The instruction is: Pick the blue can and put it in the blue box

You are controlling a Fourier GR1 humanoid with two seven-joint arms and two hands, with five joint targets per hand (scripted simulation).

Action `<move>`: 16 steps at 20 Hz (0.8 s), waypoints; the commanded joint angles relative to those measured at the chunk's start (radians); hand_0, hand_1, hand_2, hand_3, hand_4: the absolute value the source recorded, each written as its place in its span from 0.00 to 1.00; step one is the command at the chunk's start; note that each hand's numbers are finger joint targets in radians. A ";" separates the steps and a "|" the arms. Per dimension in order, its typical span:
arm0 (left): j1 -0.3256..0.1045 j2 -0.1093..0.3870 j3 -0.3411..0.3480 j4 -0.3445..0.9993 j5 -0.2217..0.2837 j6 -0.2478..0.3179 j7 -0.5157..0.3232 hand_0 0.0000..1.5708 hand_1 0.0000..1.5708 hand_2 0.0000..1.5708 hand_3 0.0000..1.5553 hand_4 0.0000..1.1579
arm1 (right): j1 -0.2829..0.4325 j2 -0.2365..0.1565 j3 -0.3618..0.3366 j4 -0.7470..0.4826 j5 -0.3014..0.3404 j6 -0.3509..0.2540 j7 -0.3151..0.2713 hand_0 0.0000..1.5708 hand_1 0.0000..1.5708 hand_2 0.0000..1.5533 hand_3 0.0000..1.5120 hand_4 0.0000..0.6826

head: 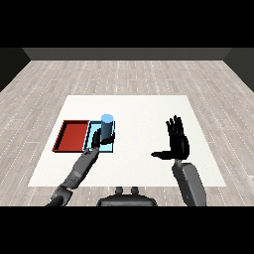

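We count one blue can (107, 124), two trays left of centre, our left hand (100, 137) curled round the can over the light blue tray (91, 144) beside the red tray (72, 135), right hand (177, 141) spread, holding nothing.

The left robot hand (102, 137) covers the lower part of the blue can (107, 122), so the can's base is out of sight. Hand and can hide much of the light blue tray (91, 130). Whether the can touches the tray: can't tell.

There's a red tray (72, 136) sitting flat near the left edge of the white worktop (144, 109), plus grey wood-plank floor (127, 74) all around.
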 commanded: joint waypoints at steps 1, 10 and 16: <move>-0.047 0.053 0.078 0.082 0.004 0.018 0.061 1.00 1.00 1.00 0.96 0.98 | 0.038 -0.011 -0.048 -0.021 -0.012 0.011 -0.013 0.00 0.00 0.00 0.00 0.00; -0.227 0.130 0.178 0.479 -0.021 -0.033 0.109 1.00 1.00 1.00 0.96 0.92 | 0.044 0.011 -0.070 0.093 0.020 0.040 -0.073 0.00 0.00 0.00 0.00 0.00; -0.290 0.127 0.152 0.657 -0.086 -0.003 0.201 1.00 1.00 0.98 0.91 0.83 | -0.018 0.032 -0.084 0.165 -0.001 0.036 -0.031 0.00 0.00 0.00 0.00 0.00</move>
